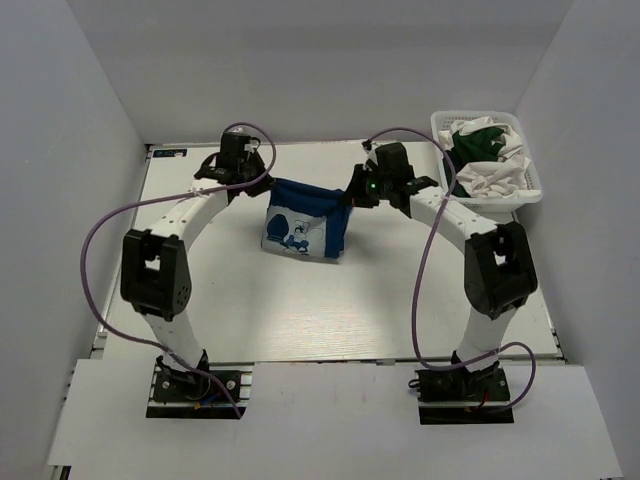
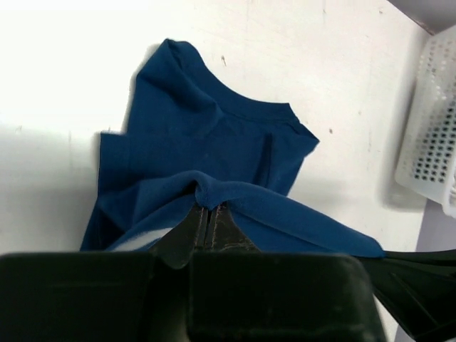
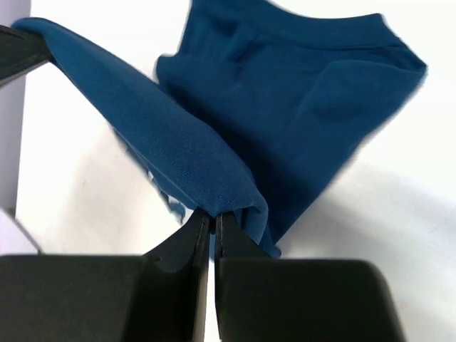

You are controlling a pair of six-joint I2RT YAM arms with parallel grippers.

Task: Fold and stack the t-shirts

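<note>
Matt blue cloth t-shirt (image 1: 300, 222); seemingly plastic mesh basket (image 2: 431, 107); smooth white table (image 1: 300, 310)

Middle barred, near side open
The royal blue cloth t-shirt (image 1: 300, 215) hangs between the left gripper (image 1: 268, 183) and right gripper (image 1: 350, 197); a white plastic mesh basket (image 1: 520, 198) fills the far-right corner; the flat white table (image 1: 330, 320) nearer lies bare.

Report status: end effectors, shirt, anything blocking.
Left end effector, right end effector shut on blue t-shirt. Edge raised between them, rest on table. Basket far right, clear.
</note>
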